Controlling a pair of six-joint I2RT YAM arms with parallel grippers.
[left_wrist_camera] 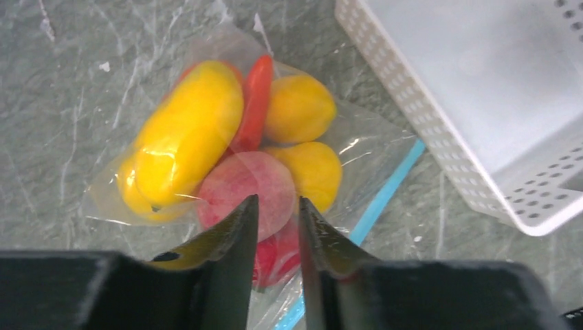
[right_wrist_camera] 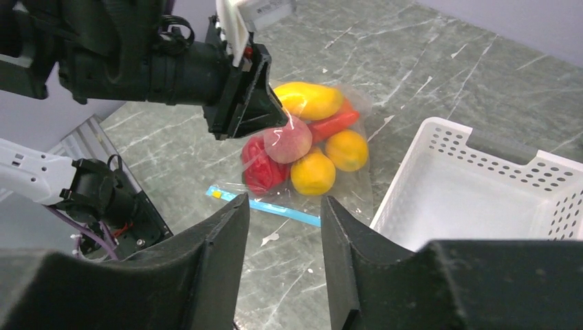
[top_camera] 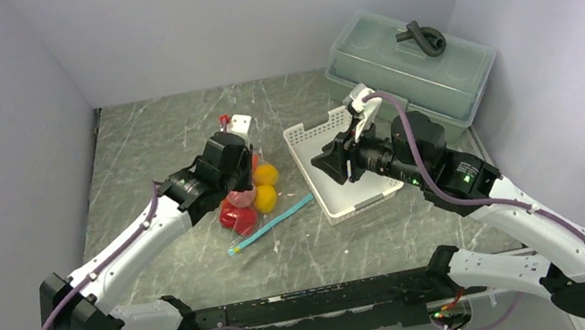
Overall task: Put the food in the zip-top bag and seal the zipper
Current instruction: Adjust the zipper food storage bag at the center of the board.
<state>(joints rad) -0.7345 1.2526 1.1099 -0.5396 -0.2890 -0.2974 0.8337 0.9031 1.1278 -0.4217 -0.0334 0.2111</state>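
Note:
The clear zip-top bag (top_camera: 262, 190) lies flat on the table and holds the food: a long yellow piece (left_wrist_camera: 189, 134), a slender red pepper (left_wrist_camera: 256, 103), two oranges (left_wrist_camera: 299, 106), a pinkish peach (left_wrist_camera: 244, 192) and a red piece (left_wrist_camera: 275, 258). Its teal zipper (top_camera: 276, 220) runs along the near edge and also shows in the right wrist view (right_wrist_camera: 275, 206). My left gripper (left_wrist_camera: 278, 206) hovers just over the peach with its jaws a narrow gap apart and nothing seen between them. My right gripper (right_wrist_camera: 284, 201) is open and empty, to the right of the bag.
A white slotted basket (top_camera: 302, 136) stands right of the bag, under my right gripper (top_camera: 318, 163); its wall shows in both wrist views (left_wrist_camera: 419, 113) (right_wrist_camera: 495, 159). A large grey-green lidded box (top_camera: 407, 63) sits at the back right. Walls close in the sides.

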